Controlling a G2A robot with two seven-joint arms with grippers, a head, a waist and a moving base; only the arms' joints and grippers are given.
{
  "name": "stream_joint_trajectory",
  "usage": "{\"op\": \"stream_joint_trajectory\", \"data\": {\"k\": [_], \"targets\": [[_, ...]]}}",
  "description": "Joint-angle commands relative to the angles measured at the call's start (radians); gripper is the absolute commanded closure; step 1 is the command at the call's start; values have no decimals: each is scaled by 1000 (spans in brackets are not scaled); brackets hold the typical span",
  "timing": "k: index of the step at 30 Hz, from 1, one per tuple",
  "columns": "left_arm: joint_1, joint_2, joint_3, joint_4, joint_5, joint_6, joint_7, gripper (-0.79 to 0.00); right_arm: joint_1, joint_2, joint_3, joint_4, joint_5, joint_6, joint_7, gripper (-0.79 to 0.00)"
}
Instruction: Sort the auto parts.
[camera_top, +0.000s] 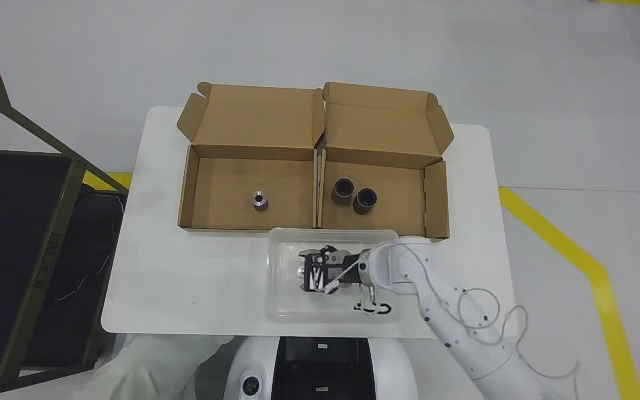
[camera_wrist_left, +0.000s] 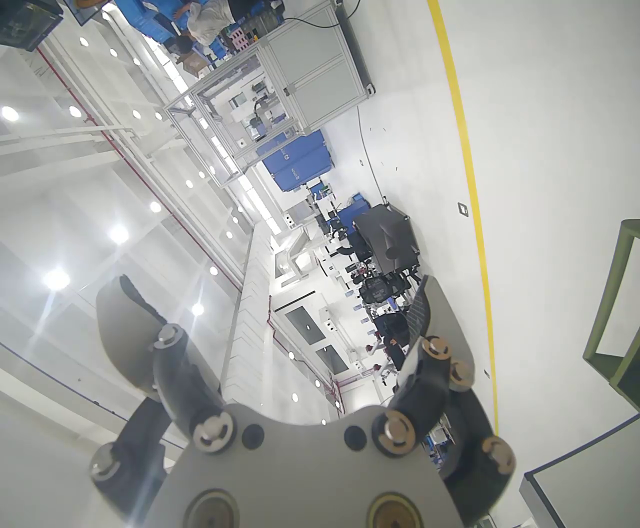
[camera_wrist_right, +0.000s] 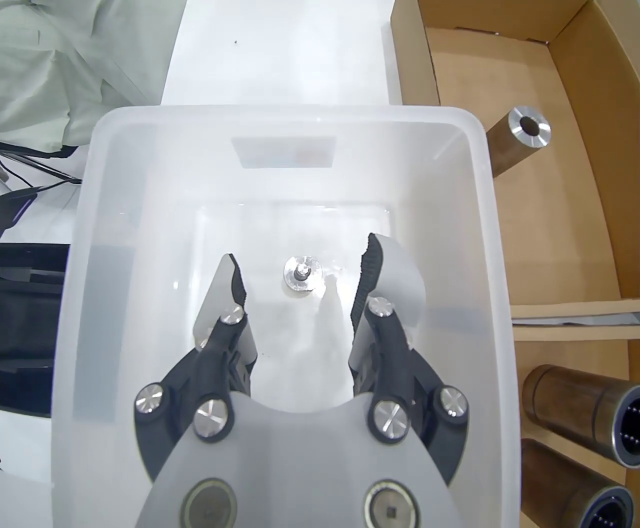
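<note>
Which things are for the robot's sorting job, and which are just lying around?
For the job: right pincer, open, in the clear bin with the small metal part; silver cylinder in the left cardboard box; two dark sleeves in the right cardboard box.

Just lying about: dark rack beside the table; yellow floor line.

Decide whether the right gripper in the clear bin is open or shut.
Open. The right gripper has its fingers apart inside the clear bin, with a small silver part lying between them, touched by neither.
</note>
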Motion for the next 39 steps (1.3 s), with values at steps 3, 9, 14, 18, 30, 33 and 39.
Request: {"op": "stream_joint_trajectory", "data": {"k": [3,9,14,18,30,33,39], "targets": [[0,0,0,0,0,0,0,-785,14,-2,-21,29,-5,18,2,-462],[0,0,0,0,0,0,0,-785,40,-10,-56,78,9,37,-4,-419],[0,0,0,0,0,0,0,-785,59,-14,-73,110,23,53,-8,-385],[0,0,0,0,0,0,0,-785,66,-14,-80,120,28,60,-10,-339],[0,0,0,0,0,0,0,-785,66,-6,-83,88,38,70,16,0],[0,0,0,0,0,0,0,-785,59,-2,-76,60,42,72,26,0],[0,0,0,0,0,0,0,-785,41,10,-45,9,58,83,34,0]]}}
